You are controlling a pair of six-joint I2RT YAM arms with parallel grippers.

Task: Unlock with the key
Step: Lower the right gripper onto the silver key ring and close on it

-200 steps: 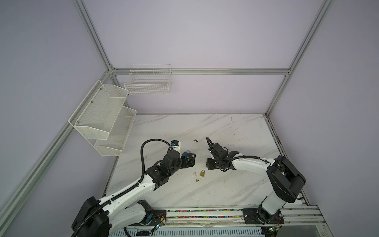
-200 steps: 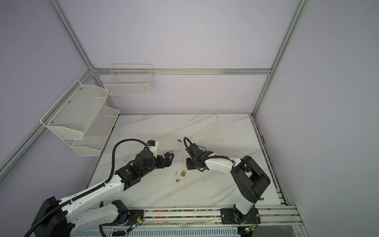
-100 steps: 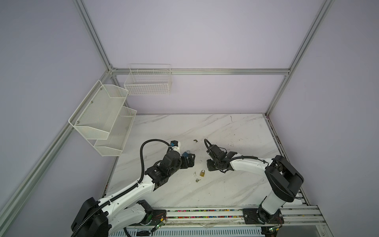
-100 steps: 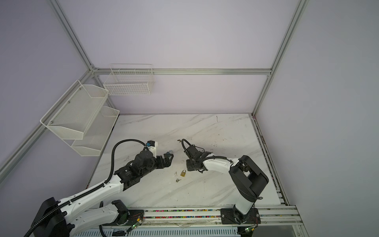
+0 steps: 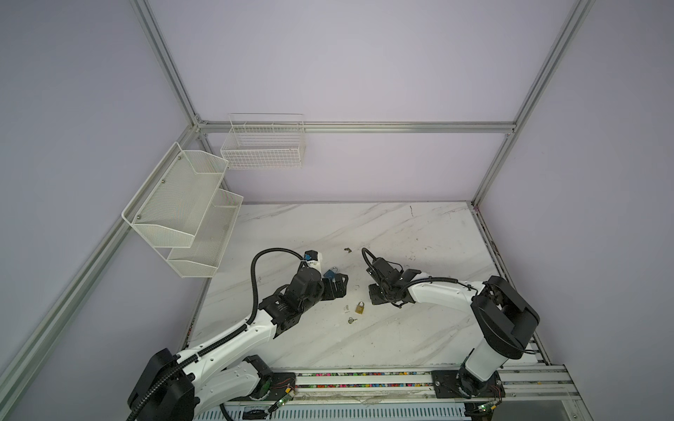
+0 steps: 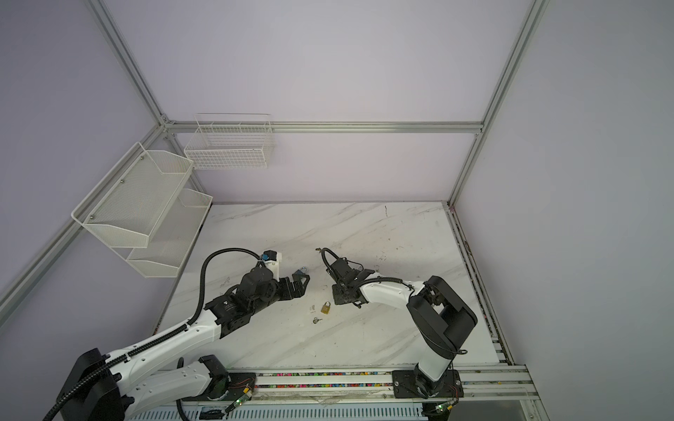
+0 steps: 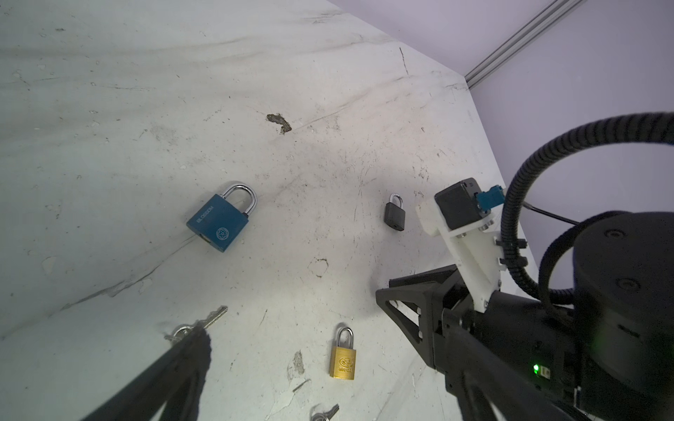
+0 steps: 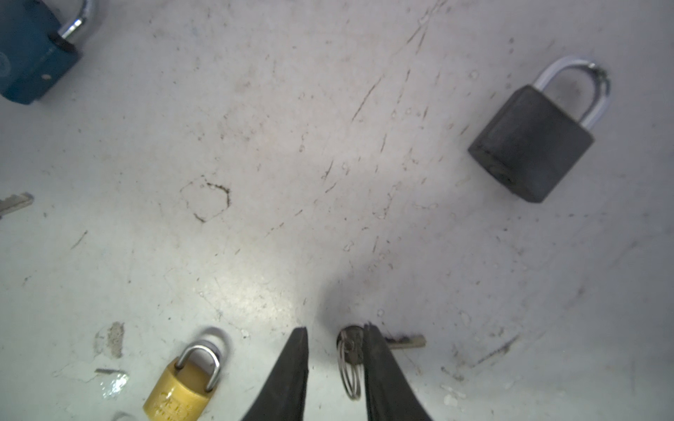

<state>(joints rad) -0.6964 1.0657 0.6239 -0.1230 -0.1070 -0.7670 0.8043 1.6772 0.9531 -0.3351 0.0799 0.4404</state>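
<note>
Right claw [image 8: 334, 333], pointed down at the worktop [image 8: 328, 182], jaws narrow but not clamped. The head of the key [image 8: 352, 344] lies between them, against one finger [image 8: 379, 364] and clear of the opposite one. The key's blade sticks out sideways past the touching finger, and its split ring [image 8: 349, 379] lies in the gap. The key rests flat near the middle of the worktop, just beside the gold padlock [image 8: 182, 386]. The black padlock [image 8: 530, 145] and the blue padlock [image 8: 33, 54] lie flat farther off, on opposite sides. Left claw [image 5: 342, 288], jaws wide and holding nothing, raised near the blue padlock; in the left wrist view one fingertip [image 7: 198, 340] overlaps the ring of a second key [image 7: 215, 315], contact not discernible. A third key [image 5: 352, 320] lies near the gold padlock, toward the robot's side.
</note>
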